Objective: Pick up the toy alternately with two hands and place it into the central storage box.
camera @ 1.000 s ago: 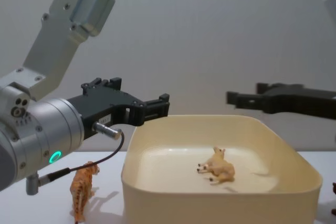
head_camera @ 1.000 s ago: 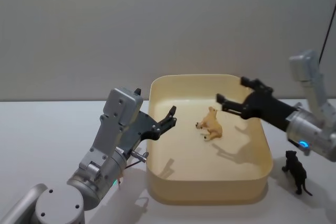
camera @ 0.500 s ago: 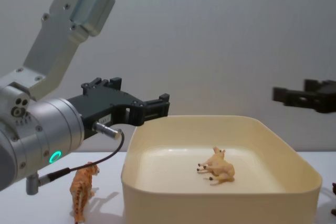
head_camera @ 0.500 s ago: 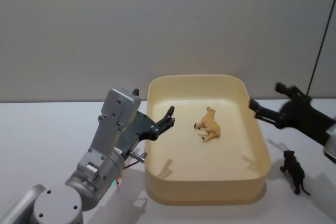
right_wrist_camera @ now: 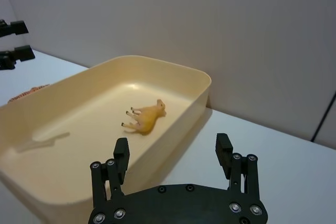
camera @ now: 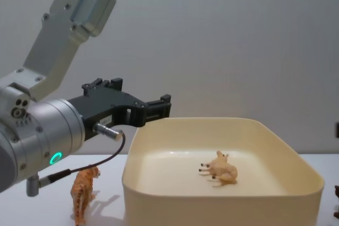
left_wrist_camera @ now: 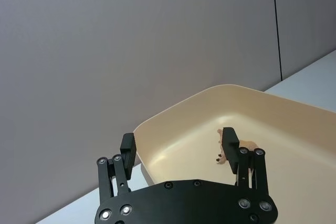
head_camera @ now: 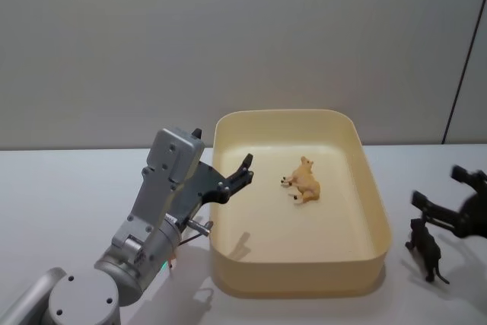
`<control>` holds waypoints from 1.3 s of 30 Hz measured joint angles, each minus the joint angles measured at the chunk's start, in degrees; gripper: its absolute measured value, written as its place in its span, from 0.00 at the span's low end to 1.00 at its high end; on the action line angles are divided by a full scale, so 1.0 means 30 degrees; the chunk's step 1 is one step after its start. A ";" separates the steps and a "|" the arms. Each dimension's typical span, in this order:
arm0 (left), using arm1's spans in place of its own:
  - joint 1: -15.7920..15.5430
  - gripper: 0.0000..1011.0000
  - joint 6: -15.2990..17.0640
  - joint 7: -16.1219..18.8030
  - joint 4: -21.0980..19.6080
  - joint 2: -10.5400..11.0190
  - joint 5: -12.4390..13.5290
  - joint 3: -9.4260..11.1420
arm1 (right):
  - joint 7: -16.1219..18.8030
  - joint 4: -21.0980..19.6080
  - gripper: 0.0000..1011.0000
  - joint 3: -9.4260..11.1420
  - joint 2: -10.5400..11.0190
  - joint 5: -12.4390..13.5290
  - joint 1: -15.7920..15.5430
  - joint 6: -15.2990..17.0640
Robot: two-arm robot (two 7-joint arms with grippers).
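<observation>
- orange tiger toy (camera: 85,193) stands on the worktop (head_camera: 61,188), left of the storage box (head_camera: 281,113)
- left hand (head_camera: 245,170) hovers over the box's left rim; fingers spread wide, holding nothing
- tan toy (head_camera: 304,181) lies on its side on the box floor
- black toy animal (head_camera: 428,250) stands just right of the box; right hand (right_wrist_camera: 172,144) near it, fingers well apart, empty

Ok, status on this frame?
Left gripper open at left rim of box. Right gripper open, right of box, by black toy. Tan toy lying in box. Nothing in the way.
</observation>
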 joint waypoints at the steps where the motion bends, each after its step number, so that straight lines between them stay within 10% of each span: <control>1: 0.0000 0.99 0.0000 0.0000 0.0000 0.0000 0.0001 -0.0001 | -0.0089 -0.0168 0.99 0.0124 0.0152 0.0041 -0.0287 -0.0007; 17: 0.0000 0.99 0.0000 0.0000 0.0000 0.0000 0.0001 -0.0001 | -0.0618 -0.1701 0.99 0.1178 0.1737 0.0563 -0.3177 0.0713; 39: 0.0000 0.99 0.0000 -0.0001 -0.0001 -0.0001 0.0001 -0.0001 | -0.0678 -0.0403 0.99 0.0080 0.1063 -0.0499 -0.1985 0.2978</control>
